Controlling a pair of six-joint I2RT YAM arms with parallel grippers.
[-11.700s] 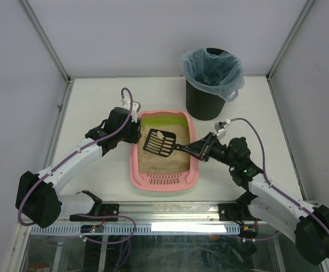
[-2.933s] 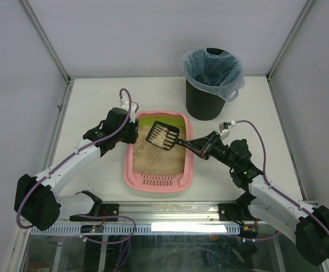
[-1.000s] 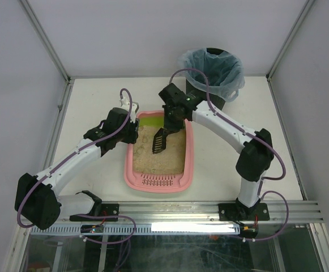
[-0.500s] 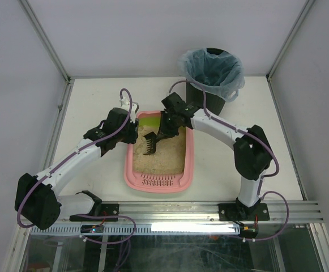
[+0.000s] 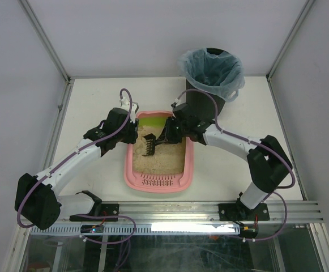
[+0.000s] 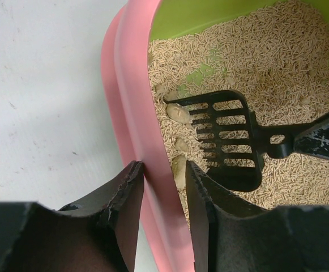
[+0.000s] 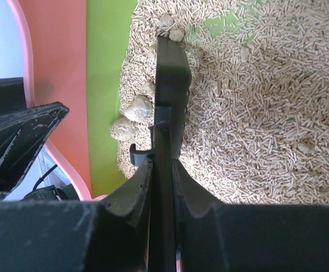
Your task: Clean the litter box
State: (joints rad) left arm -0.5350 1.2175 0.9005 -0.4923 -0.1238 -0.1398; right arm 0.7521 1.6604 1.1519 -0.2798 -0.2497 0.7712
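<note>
The pink litter box (image 5: pixel 129 165) with a lime-green inner wall and beige pellet litter lies mid-table. My left gripper (image 5: pixel 131 131) is shut on its left rim; the left wrist view shows the rim (image 6: pixel 124 85) pinched between the fingers of that gripper (image 6: pixel 163 165). My right gripper (image 5: pixel 168 135) is shut on the handle of the black slotted scoop (image 5: pixel 149 145). The scoop (image 6: pixel 223 144) rests on the litter near the left wall. In the right wrist view my right gripper (image 7: pixel 163 164) holds the scoop (image 7: pixel 172 68) edge-on, with pale clumps (image 7: pixel 139 107) beside it.
A black cylindrical bin (image 5: pixel 208 93) with a pale blue bag stands at the back right, just behind my right arm. The slotted grille (image 5: pixel 163 180) is at the box's near end. White enclosure walls and posts surround the table.
My right arm has swung its elbow out to the right and lowered. The scoop has dropped from above the box's middle into the litter by the left wall. The left gripper has kept its hold.
</note>
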